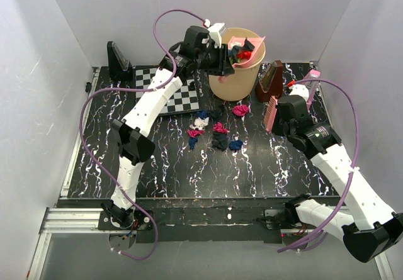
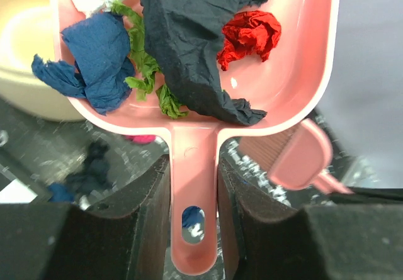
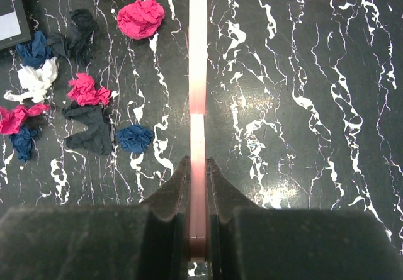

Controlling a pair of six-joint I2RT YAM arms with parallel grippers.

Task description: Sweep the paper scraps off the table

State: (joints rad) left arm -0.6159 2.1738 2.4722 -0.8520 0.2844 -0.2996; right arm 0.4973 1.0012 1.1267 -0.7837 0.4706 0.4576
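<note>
Left end effector (image 2: pixel 194 192): both fingers clamped on the handle of the pink dustpan (image 2: pixel 277 85), which is raised off the bench and held at the rim of the beige bin (image 1: pixel 236 82). Pan contents: scraps (image 2: pixel 250 34) in red, black, dark blue, green and white, lying in the pan and not yet tipped out. Right end effector (image 3: pixel 198 185): closed on the handle of the pink brush (image 3: pixel 198 53), held edge-on, with its head near the bin's base and just right of the loose pile. Bench (image 1: pixel 189 167): black with white veins, carrying a second lot of scraps between the arms, in front of the bin and just beside the chessboard (image 1: pixel 179 97). These are magenta, dark blue, black and white; one magenta lump (image 3: pixel 140 17) lies nearest the bin and the rest are bunched to its left. Step in hand, as judged: emptying the first load into the bin, so the task looks about half done. Next move calls for tilting the pan until the load slides out, since the crumpled black sheet may snag on the lip. The pan then has to go back down flat at the pile, lip touching the bench, while the brush draws the loose lot across into it without scattering pieces toward the chessboard.
</note>
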